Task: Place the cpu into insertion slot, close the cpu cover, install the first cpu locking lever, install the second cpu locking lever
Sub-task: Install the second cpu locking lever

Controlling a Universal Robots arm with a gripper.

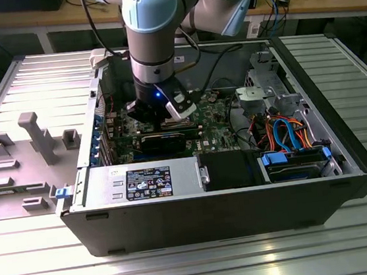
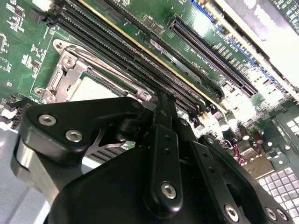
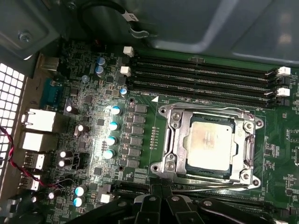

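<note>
Cpu (image 3: 211,142) seated in insertion slot (image 3: 174,140), cpu cover (image 3: 247,148) down framing its edges, my end effector (image 3: 161,191) pressed together at the socket's near rim, memory slots (image 3: 201,77) flanking beyond

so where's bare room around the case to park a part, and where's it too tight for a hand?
Free: the ribbed metal table in front of the computer case, and the strip beyond the case at the exterior view's right. Crowded: the grey fixture blocks at the exterior view's left; inside, the gripper hangs over the motherboard, close to the cpu and memory slots.
</note>
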